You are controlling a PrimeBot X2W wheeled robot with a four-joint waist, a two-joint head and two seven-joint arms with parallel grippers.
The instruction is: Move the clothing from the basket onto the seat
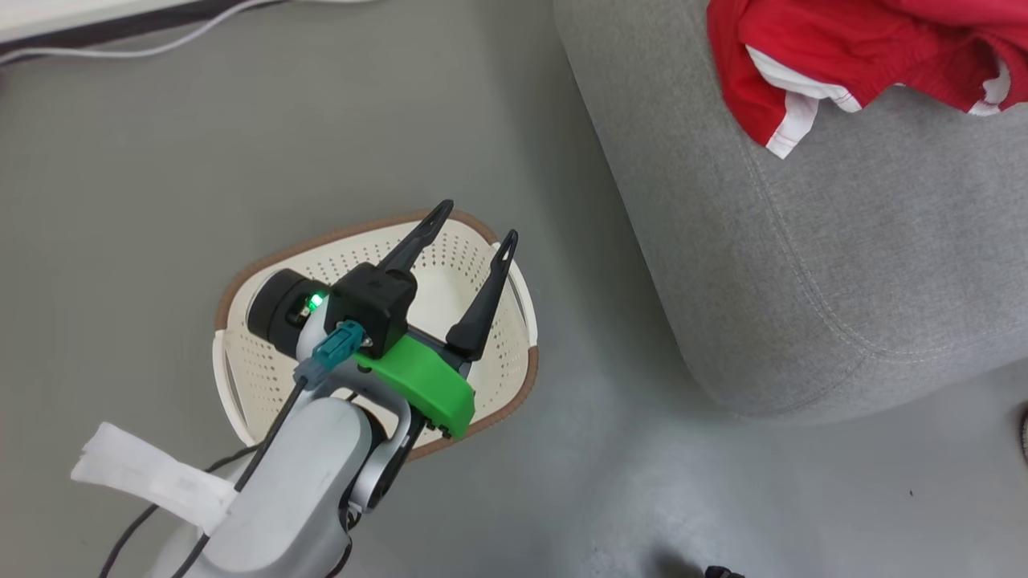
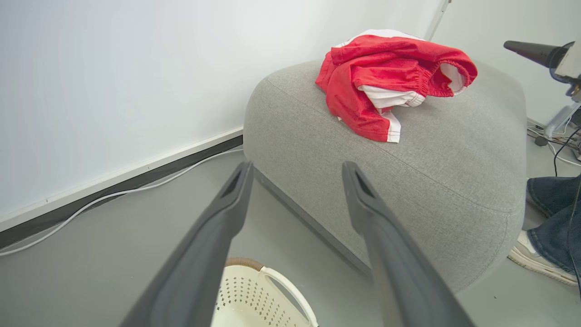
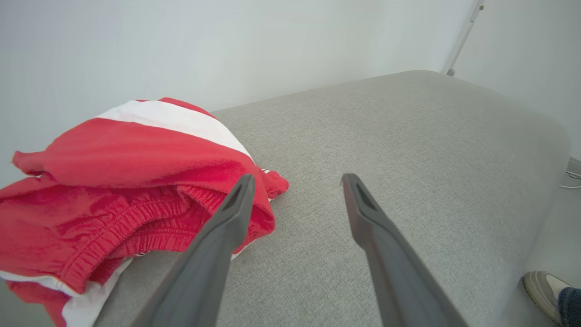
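Observation:
The red clothing (image 1: 851, 56) with white panels lies bunched on the grey seat (image 1: 843, 265), near its far left corner; the same clothing (image 2: 386, 77) sits on top of the seat (image 2: 431, 181) in the left wrist view. The cream basket (image 1: 361, 265) with a brown rim stands on the floor to the left of the seat, and no garment shows in it. My left gripper (image 1: 474, 225) hovers over the basket, open, nothing between its fingers. My right gripper (image 3: 297, 179) is open above the seat (image 3: 386, 136), just right of the clothing (image 3: 127, 190).
Grey floor (image 1: 161, 160) surrounds the basket. A white cable (image 2: 113, 195) runs along the dark skirting at the wall. A person's shoe and jeans leg (image 2: 544, 227) stand at the seat's right side, with a stand and cables (image 2: 558, 122) behind.

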